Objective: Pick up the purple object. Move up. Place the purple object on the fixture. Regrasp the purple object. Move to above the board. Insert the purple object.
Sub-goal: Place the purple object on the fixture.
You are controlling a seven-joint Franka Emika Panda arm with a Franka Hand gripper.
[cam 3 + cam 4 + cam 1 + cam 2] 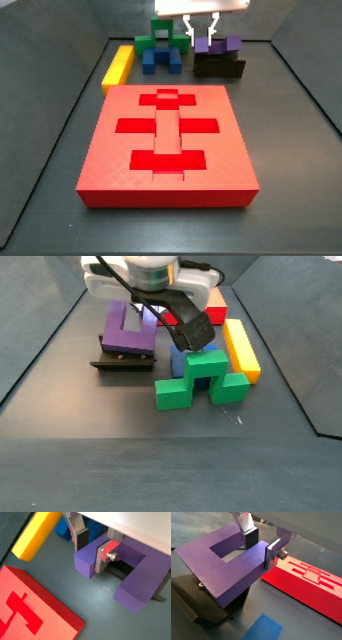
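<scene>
The purple object [143,582] is a U-shaped block held tilted over the black fixture [198,609], seen in both side views [227,45] [130,331]. My gripper [91,559] comes down from above and straddles one prong near its end. One dark pad sits against the prong's one side and the silver plate against the other [260,557]. The jaws look shut on the prong. The red board [167,140] with its cross-shaped cutouts lies flat beside the fixture, and its edge shows in both wrist views [33,607] [304,582].
A long yellow bar [118,68] lies by the board's far corner. A blue U-shaped block [163,58] and a green block [201,376] stand close to the fixture. Dark bin walls [54,120] rise on both sides.
</scene>
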